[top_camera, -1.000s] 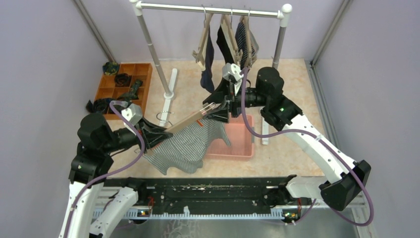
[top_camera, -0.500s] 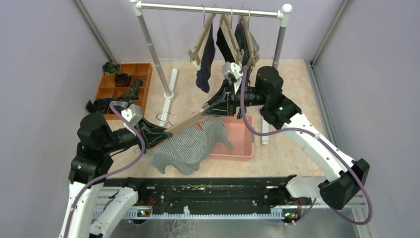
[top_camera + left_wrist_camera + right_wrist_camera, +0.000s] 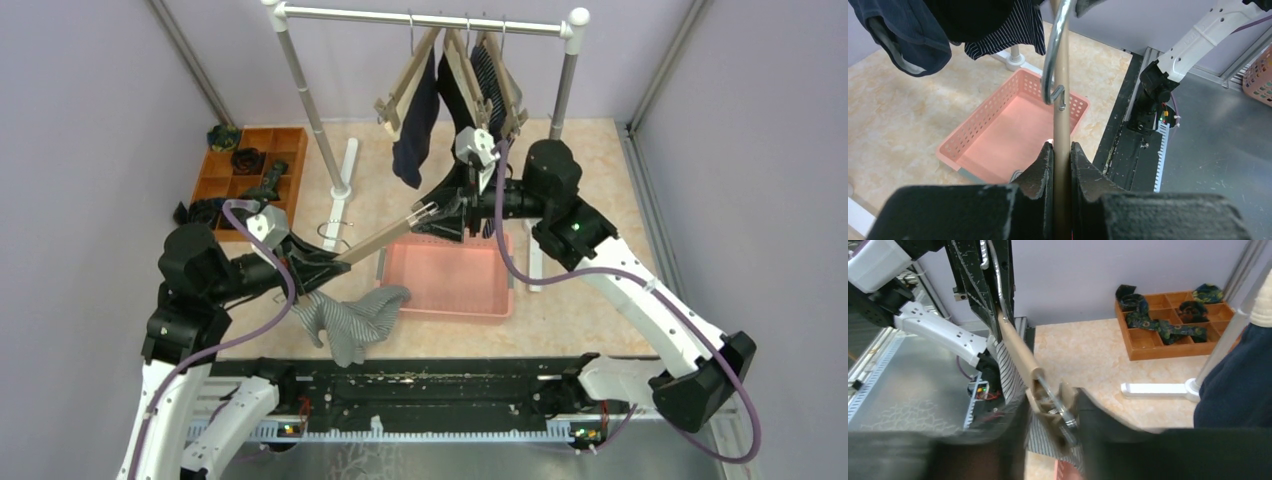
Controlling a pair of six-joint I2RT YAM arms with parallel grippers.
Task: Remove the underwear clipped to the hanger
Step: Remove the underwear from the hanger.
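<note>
Found the left hand (image 3: 318, 268) clamped tight on the bar of the wooden hanger (image 3: 378, 240), just short of its metal hook (image 3: 1053, 60). Caught the right hand (image 3: 436, 212) at the hanger's other end, partly open around the clip (image 3: 1050, 407) there. Spotted the grey-white striped underwear (image 3: 350, 318) bunched up and dangling just below the left hand, well apart from the right hand. Had a pink basket (image 3: 455, 285) sitting on the counter (image 3: 470, 338) right beneath the right hand. Saw the other three pairs hanging from hangers on the rail (image 3: 420, 17) just past the right hand: navy underwear (image 3: 412, 125), black underwear (image 3: 455, 95) and navy-striped underwear (image 3: 488, 75).
</note>
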